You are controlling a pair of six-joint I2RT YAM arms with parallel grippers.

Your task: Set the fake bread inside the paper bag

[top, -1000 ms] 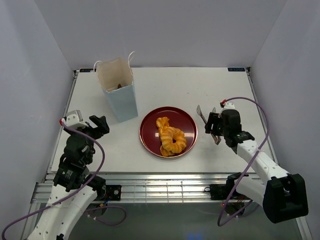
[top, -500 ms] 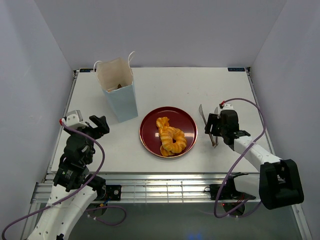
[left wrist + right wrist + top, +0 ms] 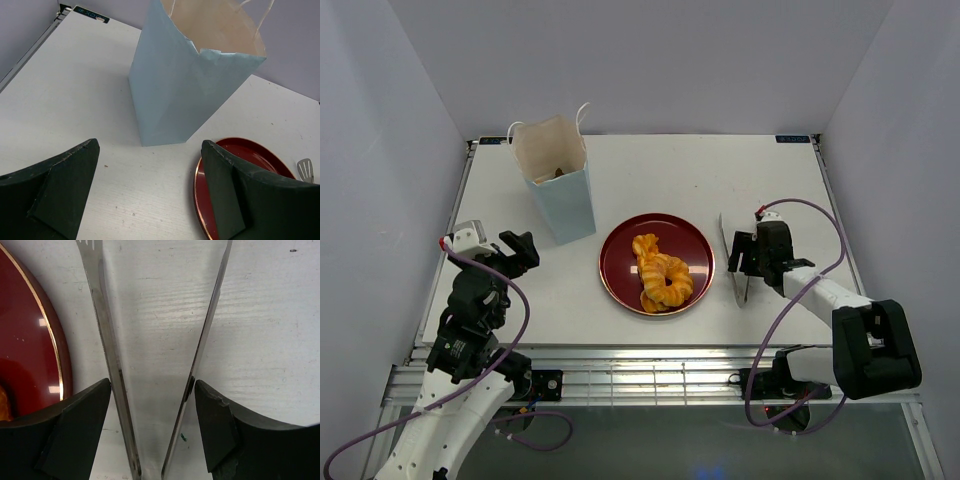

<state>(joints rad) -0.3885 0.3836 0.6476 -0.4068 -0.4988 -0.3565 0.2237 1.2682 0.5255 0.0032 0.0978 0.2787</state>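
Golden-orange fake bread pieces, a twisted ring and a croissant point(image 3: 660, 275), lie piled on a dark red plate point(image 3: 620, 235). The pale blue paper bag point(image 3: 565, 205) stands open behind the plate's left side, with a brown piece point(image 3: 558, 173) showing inside. It also shows in the left wrist view point(image 3: 185, 90). My left gripper point(image 3: 515, 250) is open and empty, high over the table left of the plate point(image 3: 250, 150). My right gripper point(image 3: 745, 262) is down at the table right of the plate, its fingers against both arms of the silver tongs point(image 3: 107, 340).
The tongs point(image 3: 728, 235) point away from me, their tips beside the plate's right rim point(image 3: 25, 355). The table's side rails run along the left and right. The bag's white cord handles stick up at the back.
My right gripper has come down to the table with the tongs, which now lie flat beside the plate. The left arm, bag and bread have not moved.
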